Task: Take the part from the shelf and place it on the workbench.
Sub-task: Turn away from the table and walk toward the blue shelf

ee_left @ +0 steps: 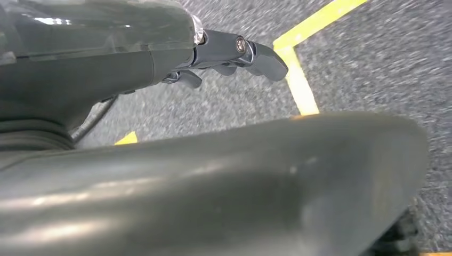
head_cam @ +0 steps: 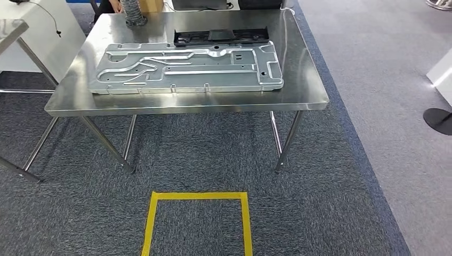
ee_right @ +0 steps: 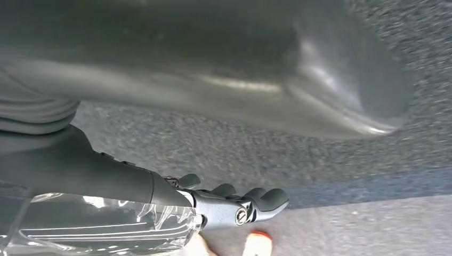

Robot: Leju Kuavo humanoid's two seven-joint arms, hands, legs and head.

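Head view looks down on a steel bench (head_cam: pixel 69 98) with a large pressed metal part (head_cam: pixel 186 68) lying flat across its middle, and a black plastic part (head_cam: pixel 221 36) just behind it at 12 o'clock, touching or nearly touching its far edge. On the grey carpet at 6 o'clock from the bench is a square outline of yellow tape (head_cam: pixel 198 196).

Both arms hang down over the floor. In the left wrist view the left robot hand (ee_left: pixel 229 56) holds nothing, its fingers slack and slightly curved rather than clenched. In the right wrist view the right robot hand (ee_right: pixel 234 205) is likewise empty, fingers loosely apart.

Judging by this, either the placing is already done or a fresh fetch is about to start; I cannot tell which, nor which of the two parts the task means. No shelf can be seen from here, so a fetch would first call for turning and walking to it, then a wide, level grasp if the part there is a broad one.
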